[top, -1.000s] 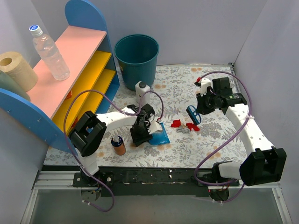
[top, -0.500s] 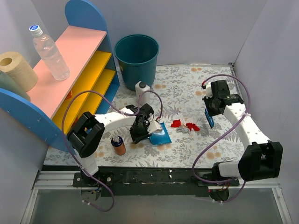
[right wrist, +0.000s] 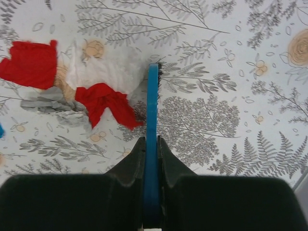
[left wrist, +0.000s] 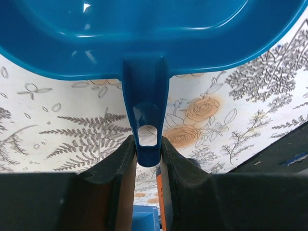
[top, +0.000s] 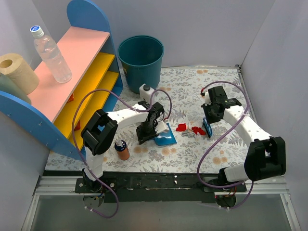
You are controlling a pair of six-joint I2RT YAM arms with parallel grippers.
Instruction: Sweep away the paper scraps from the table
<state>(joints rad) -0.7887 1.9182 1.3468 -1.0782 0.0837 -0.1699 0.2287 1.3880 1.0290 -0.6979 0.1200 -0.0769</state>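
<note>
My left gripper [top: 147, 131] is shut on the handle of the blue dustpan [top: 164, 137], whose handle [left wrist: 146, 115] sits between my pads in the left wrist view. The pan lies on the table [top: 192, 154] left of the paper scraps. Red scraps [top: 181, 127] [top: 198, 130], a silver-grey one [top: 188, 134] and a white one lie between pan and brush. My right gripper [top: 211, 115] is shut on the blue hand brush [top: 208, 128]. In the right wrist view the brush [right wrist: 152, 110] stands right beside the white scrap [right wrist: 103, 70] and a red scrap [right wrist: 107, 102]; another red scrap [right wrist: 30, 63] and the silver-grey scrap [right wrist: 48, 107] lie further left.
A teal bin [top: 140, 55] stands at the back. A pink-and-yellow shelf unit [top: 82, 72] with a bottle [top: 50, 53] and paper roll [top: 18, 72] is at the left. A white bottle [top: 146, 91] and a small orange bottle [top: 122, 150] stand near the left arm.
My right gripper swung the brush out to the right, then brought it back left and down against the scraps. My left gripper closed on the dustpan's handle.
</note>
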